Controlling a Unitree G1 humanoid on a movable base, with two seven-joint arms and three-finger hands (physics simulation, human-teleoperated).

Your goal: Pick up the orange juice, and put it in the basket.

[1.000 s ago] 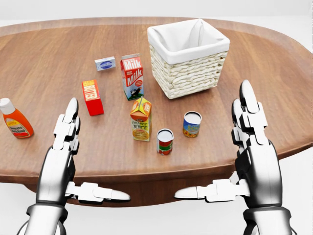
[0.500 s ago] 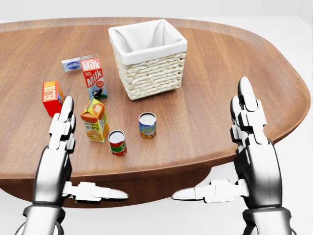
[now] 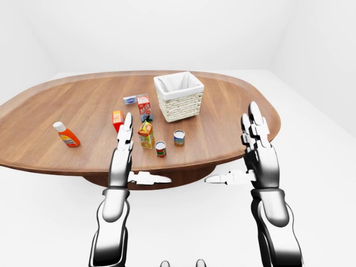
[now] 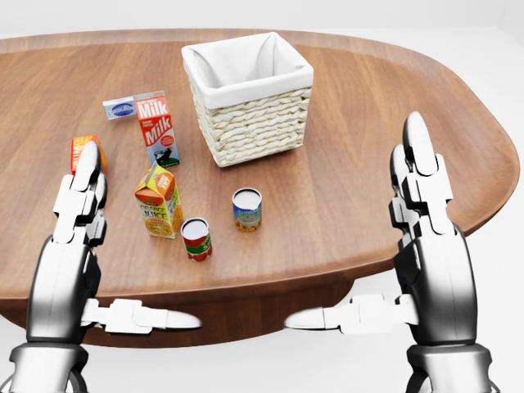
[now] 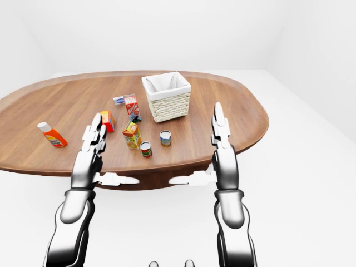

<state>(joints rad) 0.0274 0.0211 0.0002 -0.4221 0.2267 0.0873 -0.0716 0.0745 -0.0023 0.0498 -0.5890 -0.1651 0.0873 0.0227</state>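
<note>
Fingers on both the left hand (image 4: 75, 214) and right hand (image 4: 422, 196) are spread wide, holding nothing, hovering over the tabletop's (image 4: 360, 123) near edge. Biggest thing on it is the wicker basket (image 4: 250, 98), then the milk carton (image 4: 157, 128), then the orange juice (image 4: 160, 201) standing upright just right of the left hand, two small cans (image 4: 246, 209) beside it.
</note>
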